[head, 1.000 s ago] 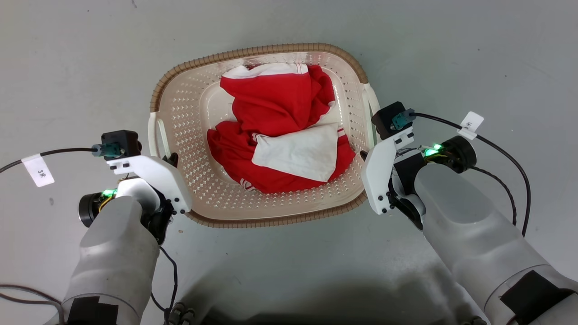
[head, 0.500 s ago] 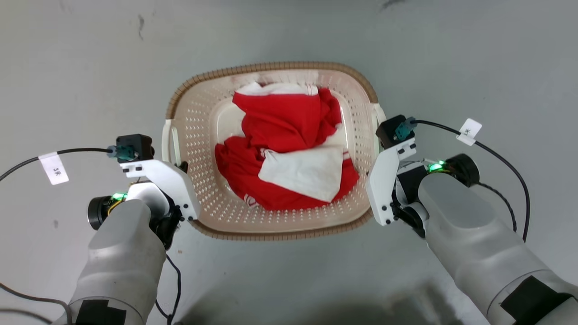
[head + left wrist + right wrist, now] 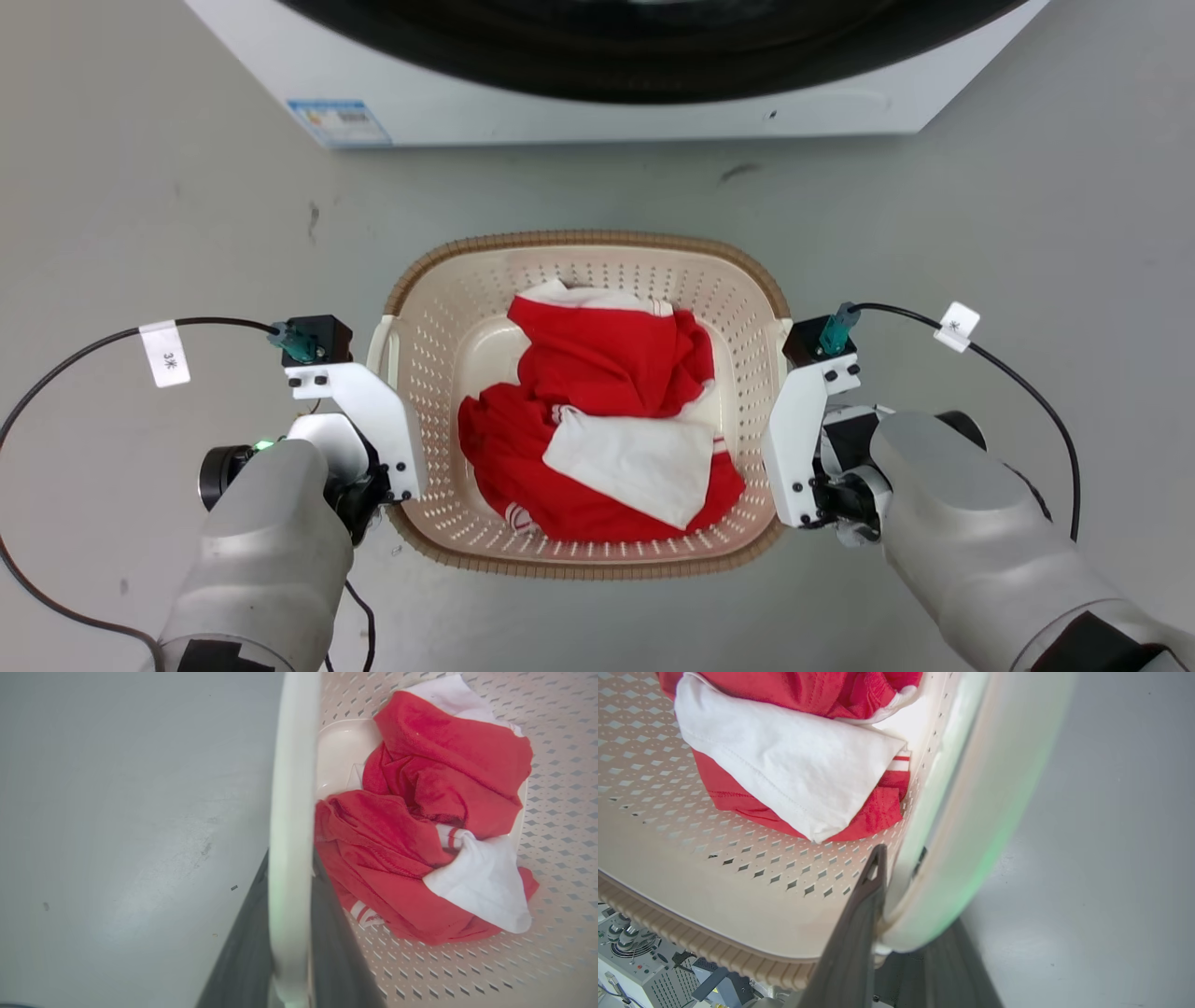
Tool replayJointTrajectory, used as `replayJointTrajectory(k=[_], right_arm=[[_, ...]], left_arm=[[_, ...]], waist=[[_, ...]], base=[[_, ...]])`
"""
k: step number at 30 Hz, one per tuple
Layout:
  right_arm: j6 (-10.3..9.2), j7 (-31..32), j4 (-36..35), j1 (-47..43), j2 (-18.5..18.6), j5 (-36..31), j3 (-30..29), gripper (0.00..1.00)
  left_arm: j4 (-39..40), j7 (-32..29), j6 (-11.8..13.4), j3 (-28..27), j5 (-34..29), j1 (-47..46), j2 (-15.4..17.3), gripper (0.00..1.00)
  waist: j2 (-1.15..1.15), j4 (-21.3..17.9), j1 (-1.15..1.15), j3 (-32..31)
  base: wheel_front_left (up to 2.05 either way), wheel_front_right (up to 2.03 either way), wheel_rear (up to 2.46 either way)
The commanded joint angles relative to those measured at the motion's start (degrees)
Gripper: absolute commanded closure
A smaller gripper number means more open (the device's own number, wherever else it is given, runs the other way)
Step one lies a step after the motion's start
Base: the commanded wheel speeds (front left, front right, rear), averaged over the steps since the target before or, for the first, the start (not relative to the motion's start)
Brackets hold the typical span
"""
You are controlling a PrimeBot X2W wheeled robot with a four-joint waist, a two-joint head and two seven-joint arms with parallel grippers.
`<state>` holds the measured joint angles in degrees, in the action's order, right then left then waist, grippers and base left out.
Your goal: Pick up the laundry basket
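Left end effector [image 3: 290,872] is clenched on the laundry basket [image 3: 429,392], its two dark fingers [image 3: 243,952] pressed against either side of the white left handle [image 3: 289,788]. Right end effector [image 3: 899,868] grips the opposite white handle [image 3: 966,812] the same way, one finger inside against the perforated wall, the other outside. Both my wrists are turned inward so the end effectors face each other across the basket, and my pale forearms [image 3: 266,551] reach forward from the lower corners of the head view, angled slightly toward the middle. The basket sits between them, holding crumpled red and white clothes [image 3: 607,373]. Beyond its far brown rim lies grey floor [image 3: 140,233], then the white washing machine [image 3: 597,103].
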<state>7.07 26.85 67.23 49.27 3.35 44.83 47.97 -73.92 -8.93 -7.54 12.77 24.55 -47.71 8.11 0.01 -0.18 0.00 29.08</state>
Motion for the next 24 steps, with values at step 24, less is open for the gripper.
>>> replayJointTrajectory(k=[24], right_arm=[[0.76,10.73,3.0,-6.3,-0.91,9.21,4.35,1.0]], left_arm=[[0.14,-17.87,0.0,3.03,4.05,7.68,-3.21,1.0]], waist=[[-0.01,-3.02,0.0,-21.73]], base=[[0.0,0.0,0.0]])
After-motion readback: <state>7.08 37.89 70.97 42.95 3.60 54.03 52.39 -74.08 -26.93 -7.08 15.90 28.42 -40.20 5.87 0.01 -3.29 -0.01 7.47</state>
